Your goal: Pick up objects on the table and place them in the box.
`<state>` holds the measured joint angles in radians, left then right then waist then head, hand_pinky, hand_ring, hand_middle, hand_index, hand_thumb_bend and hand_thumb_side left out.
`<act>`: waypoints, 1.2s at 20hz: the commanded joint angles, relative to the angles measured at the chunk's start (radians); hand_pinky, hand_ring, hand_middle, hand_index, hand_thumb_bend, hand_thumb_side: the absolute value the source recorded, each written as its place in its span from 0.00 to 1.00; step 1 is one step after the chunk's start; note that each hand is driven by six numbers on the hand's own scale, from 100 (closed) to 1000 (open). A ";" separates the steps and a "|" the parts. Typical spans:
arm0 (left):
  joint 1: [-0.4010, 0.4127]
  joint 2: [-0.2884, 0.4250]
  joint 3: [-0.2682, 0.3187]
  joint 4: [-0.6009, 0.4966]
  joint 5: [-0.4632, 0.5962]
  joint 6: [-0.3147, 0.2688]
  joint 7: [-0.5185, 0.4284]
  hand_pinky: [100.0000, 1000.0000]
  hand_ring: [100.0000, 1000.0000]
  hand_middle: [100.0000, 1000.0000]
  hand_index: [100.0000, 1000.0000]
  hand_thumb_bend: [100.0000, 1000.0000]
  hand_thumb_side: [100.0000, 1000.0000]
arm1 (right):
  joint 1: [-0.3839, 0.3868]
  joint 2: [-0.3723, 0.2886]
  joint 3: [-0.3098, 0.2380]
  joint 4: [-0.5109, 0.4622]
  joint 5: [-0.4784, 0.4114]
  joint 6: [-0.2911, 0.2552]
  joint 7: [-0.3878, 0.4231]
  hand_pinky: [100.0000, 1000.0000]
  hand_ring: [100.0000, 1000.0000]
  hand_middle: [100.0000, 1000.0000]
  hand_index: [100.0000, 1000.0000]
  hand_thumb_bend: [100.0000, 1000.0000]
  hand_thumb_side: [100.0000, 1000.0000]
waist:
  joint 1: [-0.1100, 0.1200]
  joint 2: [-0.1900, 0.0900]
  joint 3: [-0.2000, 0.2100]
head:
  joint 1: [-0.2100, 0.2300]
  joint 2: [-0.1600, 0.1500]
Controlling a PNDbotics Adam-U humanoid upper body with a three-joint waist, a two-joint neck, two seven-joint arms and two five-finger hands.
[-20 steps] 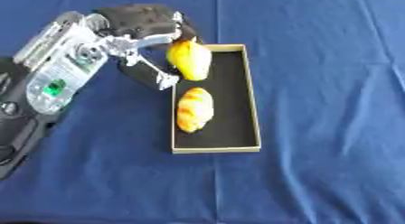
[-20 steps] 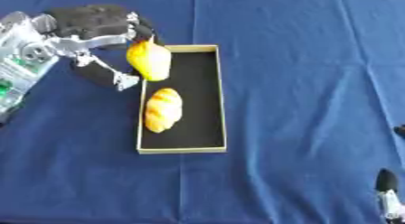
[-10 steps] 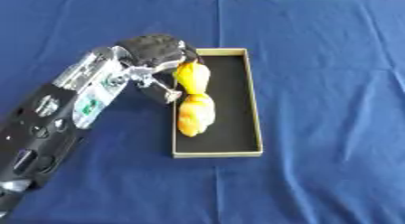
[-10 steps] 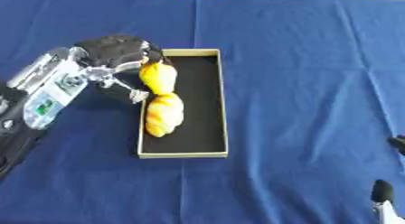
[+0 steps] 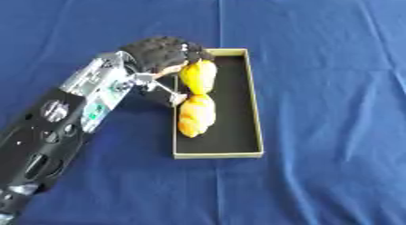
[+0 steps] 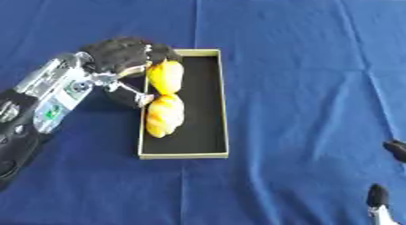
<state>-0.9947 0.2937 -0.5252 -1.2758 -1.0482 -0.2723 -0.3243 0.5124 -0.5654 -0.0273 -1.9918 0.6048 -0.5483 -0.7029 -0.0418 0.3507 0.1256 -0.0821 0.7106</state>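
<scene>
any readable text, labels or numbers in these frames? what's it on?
None readable.
Left arm: a small green patch and round marks on the silver forearm plate, too blurred to read.
Box, the two yellow-orange pieces in it, and blue cloth: no print visible.

1 box (image 5: 255, 106), 2 yellow-orange pieces, perhaps bread rolls (image 5: 197, 76) (image 5: 196, 116), 2 hands (image 5: 162, 56) (image 6: 379, 199).

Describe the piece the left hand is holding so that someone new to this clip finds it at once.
On the blue tablecloth lies a long black box. Two yellow-orange pastries sit along its left wall. The held pastry is the farther, yellower, smoother one, with the left hand curled round it; the nearer pastry is browner, ridged and free.
</scene>
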 commanded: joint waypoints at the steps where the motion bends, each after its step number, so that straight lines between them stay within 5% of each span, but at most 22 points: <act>1: -0.015 0.015 0.018 -0.027 -0.039 0.006 0.016 0.84 0.92 0.89 1.00 0.24 0.63 | 0.010 -0.007 0.006 -0.008 0.016 -0.188 -0.204 0.76 0.88 0.79 0.92 0.00 0.70 | 0.000 -0.019 0.001 | -0.005 -0.007; 11: -0.021 0.050 0.056 -0.209 0.086 0.031 -0.033 0.84 0.91 0.87 1.00 0.14 0.54 | 0.015 -0.002 0.012 -0.008 0.021 -0.189 -0.204 0.76 0.88 0.79 0.91 0.00 0.69 | -0.005 -0.028 0.009 | -0.018 -0.007; 12: -0.021 0.055 0.063 -0.238 0.114 0.031 -0.047 0.84 0.90 0.87 1.00 0.00 0.66 | 0.015 -0.002 0.011 -0.008 0.020 -0.192 -0.204 0.76 0.88 0.79 0.91 0.00 0.69 | -0.005 -0.030 0.009 | -0.021 -0.006; 13: -0.021 0.060 0.071 -0.266 0.147 0.033 -0.063 0.85 0.90 0.86 1.00 0.03 0.58 | 0.015 -0.003 0.009 -0.008 0.018 -0.196 -0.204 0.76 0.88 0.79 0.91 0.00 0.69 | -0.006 -0.031 0.010 | -0.024 -0.006; 16: -0.019 0.074 0.107 -0.348 0.278 0.041 -0.101 0.86 0.88 0.85 1.00 0.00 0.65 | 0.014 -0.004 0.004 -0.008 0.014 -0.209 -0.204 0.76 0.88 0.79 0.91 0.00 0.68 | -0.009 -0.034 0.011 | -0.041 -0.008; 18: -0.016 0.086 0.136 -0.411 0.387 0.053 -0.106 0.86 0.85 0.83 1.00 0.00 0.62 | 0.013 -0.003 0.002 -0.008 0.010 -0.217 -0.204 0.76 0.88 0.79 0.91 0.00 0.68 | -0.010 -0.035 0.012 | -0.048 -0.009; 21: -0.006 0.117 0.186 -0.514 0.530 0.085 -0.073 0.85 0.81 0.79 0.91 0.00 0.50 | 0.012 0.000 -0.005 -0.008 0.002 -0.231 -0.204 0.76 0.88 0.79 0.91 0.00 0.67 | -0.011 -0.035 0.016 | -0.056 -0.010; 24: 0.021 0.156 0.240 -0.600 0.640 0.160 0.000 0.85 0.77 0.75 0.86 0.00 0.53 | 0.012 -0.003 -0.021 -0.008 -0.008 -0.253 -0.204 0.76 0.87 0.78 0.91 0.00 0.64 | -0.013 -0.036 0.018 | -0.064 -0.008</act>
<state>-0.9627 0.4166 -0.3183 -1.8282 -0.4560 -0.1385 -0.3480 0.5198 -0.5572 -0.0325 -1.9916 0.6065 -0.5677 -0.6836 -0.0532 0.3368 0.1433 -0.1398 0.7104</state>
